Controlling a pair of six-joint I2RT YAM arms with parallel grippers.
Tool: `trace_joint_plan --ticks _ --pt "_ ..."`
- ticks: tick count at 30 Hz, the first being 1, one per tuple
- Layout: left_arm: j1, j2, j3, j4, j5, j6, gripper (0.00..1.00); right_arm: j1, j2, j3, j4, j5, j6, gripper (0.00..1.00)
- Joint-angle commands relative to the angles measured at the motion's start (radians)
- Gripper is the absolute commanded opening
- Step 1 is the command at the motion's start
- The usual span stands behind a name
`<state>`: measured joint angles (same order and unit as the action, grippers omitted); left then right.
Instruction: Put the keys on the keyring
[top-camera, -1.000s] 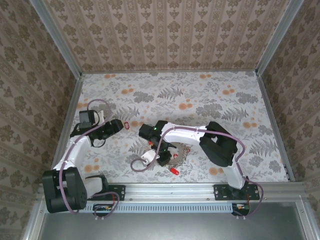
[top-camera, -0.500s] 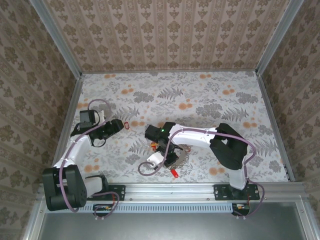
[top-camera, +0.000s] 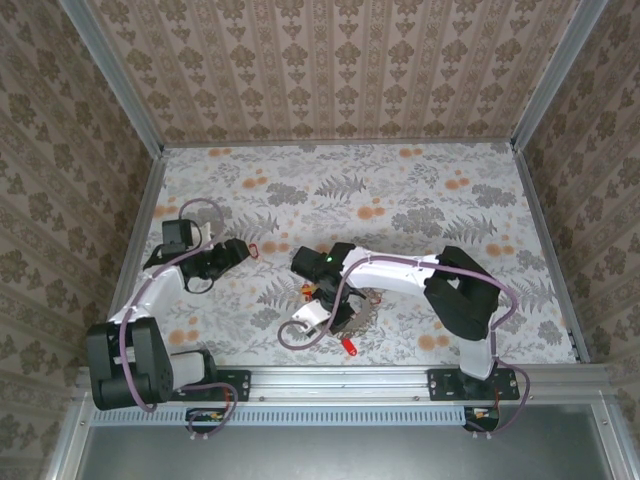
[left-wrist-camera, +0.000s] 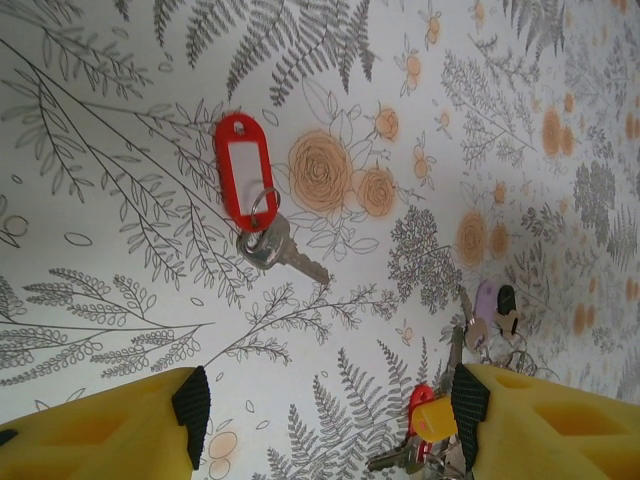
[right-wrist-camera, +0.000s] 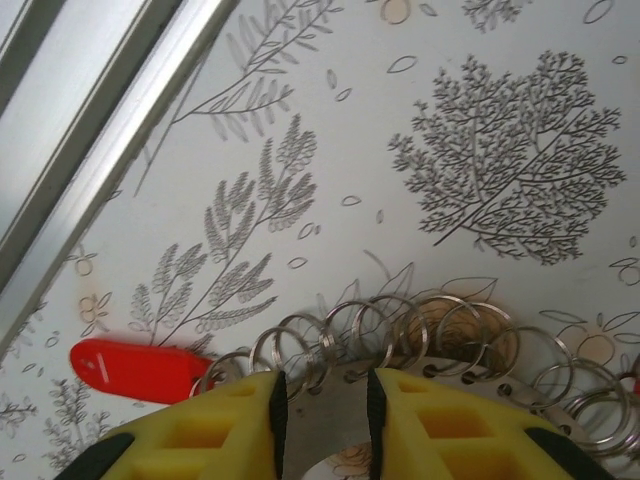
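Keyring (right-wrist-camera: 325, 408) lies on the bench (right-wrist-camera: 480, 120) near its front rail. Its flat metal fills my narrow right jaws, and I can't tell if they grip. Left jaws are wide above a red-tagged key (left-wrist-camera: 246, 190).

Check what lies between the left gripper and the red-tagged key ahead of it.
Nothing: left wrist view shows bare floral tabletop between left gripper and red-tagged key.

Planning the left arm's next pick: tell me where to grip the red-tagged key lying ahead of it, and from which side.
Probably the red tag, from above, pinching across its narrow width: it is a long oval lying flat, bulkier than the thin key ringed to its end.
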<state>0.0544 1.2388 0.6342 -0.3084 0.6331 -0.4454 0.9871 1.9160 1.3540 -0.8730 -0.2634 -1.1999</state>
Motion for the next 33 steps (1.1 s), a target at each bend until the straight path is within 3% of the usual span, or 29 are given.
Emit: trace_joint_plan --ticks 1,16,33 --pt "0.012 0.003 0.009 0.0 0.044 -0.013 0.68 0.008 0.049 0.031 -0.027 -0.018 0.024 0.32" --pt "0.024 0.0 -0.004 0.006 0.059 -0.015 0.68 0.033 0.042 -0.054 0.025 0.084 0.072 0.31" --pt "0.026 -0.004 -0.008 -0.009 0.05 -0.006 0.67 0.003 -0.057 -0.059 -0.005 0.059 0.003 0.04"
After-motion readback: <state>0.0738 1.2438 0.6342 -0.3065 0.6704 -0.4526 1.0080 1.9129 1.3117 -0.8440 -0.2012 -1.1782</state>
